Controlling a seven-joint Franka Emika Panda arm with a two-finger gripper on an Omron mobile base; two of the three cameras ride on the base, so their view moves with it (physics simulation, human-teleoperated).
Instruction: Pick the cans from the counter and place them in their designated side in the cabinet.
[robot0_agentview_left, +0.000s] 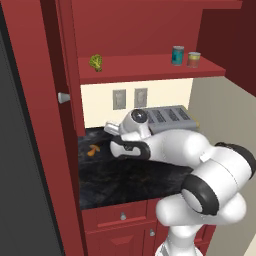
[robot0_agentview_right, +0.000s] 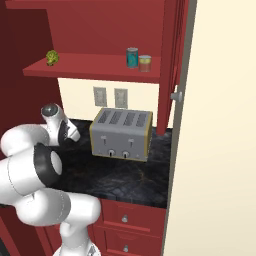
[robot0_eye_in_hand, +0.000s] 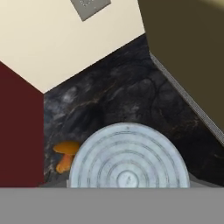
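Silvery ribbed can top (robot0_eye_in_hand: 127, 159) at bottom centre of hand view, directly under jaws, axis upright, over black marbled counter (robot0_agentview_left: 130, 180). Jaw state: cannot tell. Teal can (robot0_agentview_left: 177, 55), red-yellow can (robot0_agentview_left: 193, 59) already on red cabinet shelf (robot0_agentview_left: 145, 67), upper right.

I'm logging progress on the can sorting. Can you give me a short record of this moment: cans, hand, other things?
shelved cans: teal can and red-and-yellow can, side by side at the right end of the cabinet shelf
third can: silvery top right in front of the hand camera, over the counter
hand: low at the counter's back left; whether it grips can't be told
others: green leafy lump on the shelf's left; orange item and toaster on the counter
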